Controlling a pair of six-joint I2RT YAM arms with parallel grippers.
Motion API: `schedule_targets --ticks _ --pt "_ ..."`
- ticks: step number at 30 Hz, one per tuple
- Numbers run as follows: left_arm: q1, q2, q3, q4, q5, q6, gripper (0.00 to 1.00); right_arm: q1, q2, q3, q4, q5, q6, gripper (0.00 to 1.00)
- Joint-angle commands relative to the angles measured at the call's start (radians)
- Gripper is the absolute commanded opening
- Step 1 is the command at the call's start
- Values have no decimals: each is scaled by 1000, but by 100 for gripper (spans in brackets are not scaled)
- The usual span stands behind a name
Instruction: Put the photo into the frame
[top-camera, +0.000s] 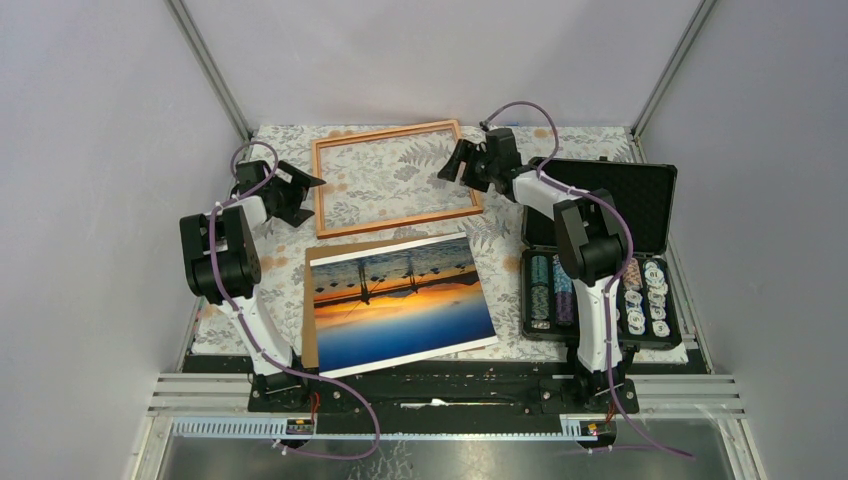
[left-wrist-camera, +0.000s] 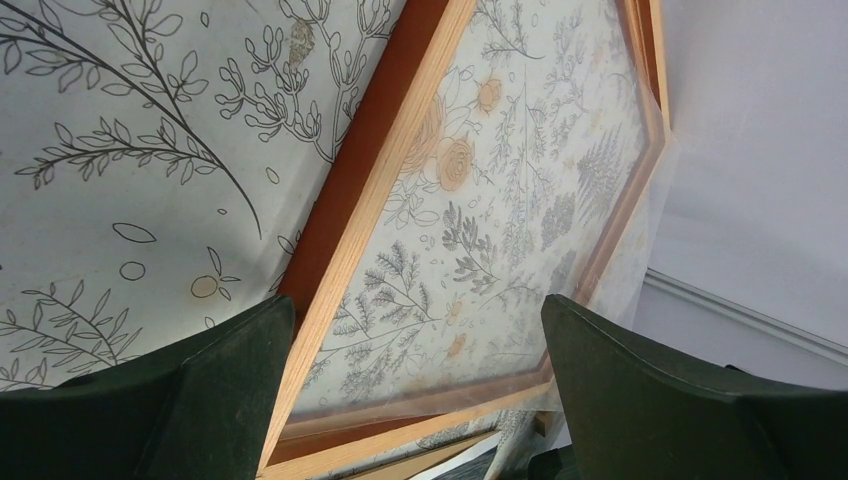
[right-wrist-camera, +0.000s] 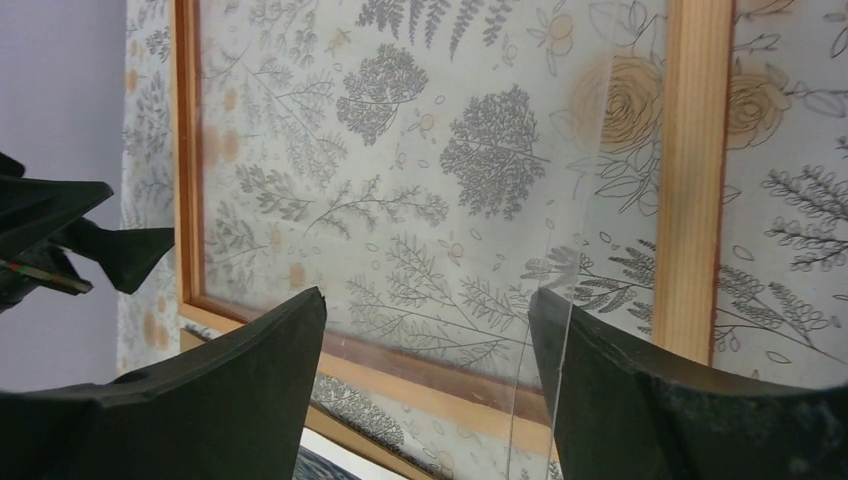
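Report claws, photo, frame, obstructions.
Left claw open, right claw open, both empty beside orange-brown wooden frame. Sunset-bridge photo print lies outside it, on brown backing board. Clear sheet atop frame.

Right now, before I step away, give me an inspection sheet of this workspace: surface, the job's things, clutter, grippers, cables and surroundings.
Surface: floral-patterned table cloth, lying flat.
Job's things: thin orange-brown wooden frame flat at the far side, no picture in it; large sunset-bridge photo face up nearer the arms, outside the frame.
Clutter: plain brown backing board under the photo; open black case of chips on the right.
Grippers: left gripper open by the frame's left rail; right gripper open near its far right corner; both hold nothing.
Cables: purple cables run along both arms, none on the photo.
Surroundings: pale enclosure walls; metal rail at the near edge.
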Motion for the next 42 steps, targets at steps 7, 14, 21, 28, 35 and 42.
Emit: schedule_targets --ticks 7,14,21,28,35,42 --pt "-4 -62 21 14 -14 16 99 36 -61 237 -336 189 -201 94" --pt "-3 -74 21 13 -13 16 99 65 -56 371 -568 431 -321 100" --pt "-4 -92 29 9 -43 36 99 67 -44 351 -552 382 -358 100" --pt "-27 -127 63 -54 -88 83 99 67 -80 206 -386 346 -318 98" --pt "-126 -264 117 -161 -239 221 99 76 -176 97 -321 243 -251 100" --pt "-363 -383 141 -200 -340 340 99 128 -425 -148 -383 218 -132 100"
